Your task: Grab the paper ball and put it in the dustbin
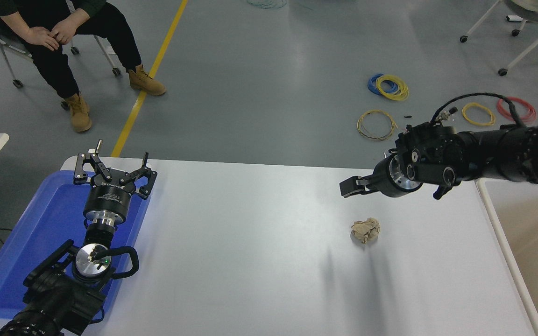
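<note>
Right gripper [349, 186] hanging above table [250, 242], at about 11 o'clock from paper ball [365, 230], apart from it; finger spread impossible to tell. Dustbin [502, 242] at 3 o'clock. Left gripper [114, 169] parked wide over blue tray [40, 233]. Risk: light wad nudged aside by an off-centre descent.

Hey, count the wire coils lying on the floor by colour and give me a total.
Yellow coils: 3
Blue coil: 1
Red coil: 1
Pale green coil: 1
Total: 6
</note>
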`<state>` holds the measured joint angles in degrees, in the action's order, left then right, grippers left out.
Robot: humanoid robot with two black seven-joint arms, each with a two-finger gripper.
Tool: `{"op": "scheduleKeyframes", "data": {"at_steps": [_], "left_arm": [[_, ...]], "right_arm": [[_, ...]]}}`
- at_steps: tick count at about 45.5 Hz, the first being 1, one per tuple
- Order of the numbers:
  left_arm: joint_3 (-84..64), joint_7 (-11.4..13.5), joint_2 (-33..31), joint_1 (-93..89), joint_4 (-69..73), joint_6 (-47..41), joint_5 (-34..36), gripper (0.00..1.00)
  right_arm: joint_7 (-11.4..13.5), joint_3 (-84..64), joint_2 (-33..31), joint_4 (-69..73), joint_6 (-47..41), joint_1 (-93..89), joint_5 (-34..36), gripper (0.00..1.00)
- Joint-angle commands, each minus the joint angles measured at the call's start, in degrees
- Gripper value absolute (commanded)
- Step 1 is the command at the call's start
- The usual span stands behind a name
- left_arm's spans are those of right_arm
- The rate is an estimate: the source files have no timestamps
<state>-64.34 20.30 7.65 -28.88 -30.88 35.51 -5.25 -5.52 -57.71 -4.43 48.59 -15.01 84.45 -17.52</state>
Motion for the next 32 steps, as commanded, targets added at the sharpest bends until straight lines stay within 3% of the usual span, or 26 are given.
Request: {"op": "scheduleKeyframes", "data": {"at_steps": [1,32], "left_arm": [[0.0,0.0,-0.01,0.05,0.03,0.0,0.06,1.0],[0.0,0.0,-0.01,0.05,0.03,0.0,0.06,1.0]], "right_arm": [[-0.01,2.25,2.85,-6.92,1.74,-8.33,-0.06,1.0],[-0.01,2.17,3.55,-17.38,2.71,-15.54,-0.85,1.0]]}}
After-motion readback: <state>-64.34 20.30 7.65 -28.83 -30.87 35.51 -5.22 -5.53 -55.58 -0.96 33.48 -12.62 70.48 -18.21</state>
